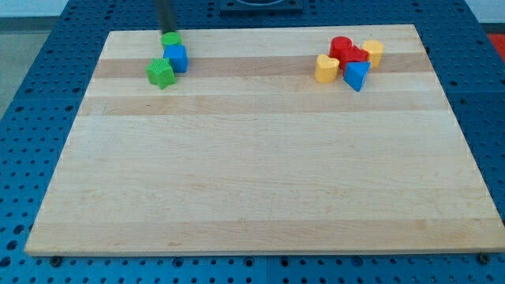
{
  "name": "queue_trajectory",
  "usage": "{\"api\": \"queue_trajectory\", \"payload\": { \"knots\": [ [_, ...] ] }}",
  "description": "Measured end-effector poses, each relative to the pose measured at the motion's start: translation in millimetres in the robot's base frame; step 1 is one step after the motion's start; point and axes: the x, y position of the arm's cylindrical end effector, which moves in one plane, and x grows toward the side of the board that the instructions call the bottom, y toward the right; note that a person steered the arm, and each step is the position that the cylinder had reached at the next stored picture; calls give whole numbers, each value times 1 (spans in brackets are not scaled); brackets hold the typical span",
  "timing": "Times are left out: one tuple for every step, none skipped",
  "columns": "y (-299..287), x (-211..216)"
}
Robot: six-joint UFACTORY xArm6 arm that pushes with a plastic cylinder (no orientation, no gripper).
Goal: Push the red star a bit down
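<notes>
The red star (356, 57) lies in a tight cluster near the view's top right of the wooden board (252, 173). A red round block (341, 46) touches it at its upper left, a yellow block (373, 52) at its right, a yellow heart-like block (327, 69) at its lower left and a blue triangular block (356, 76) just below. My tip (166, 31) is far off at the view's top left, right above a small green block (171, 39), and well apart from the red star.
By my tip, a blue cube (177, 57) sits below the small green block, and a green star (160, 72) lies at its lower left. A blue perforated table (31, 95) surrounds the board.
</notes>
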Motion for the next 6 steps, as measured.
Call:
{"api": "queue_trajectory", "payload": {
  "knots": [
    [-7,18],
    [4,56],
    [99,64],
    [107,89],
    [152,125],
    [177,149]
  ]
}}
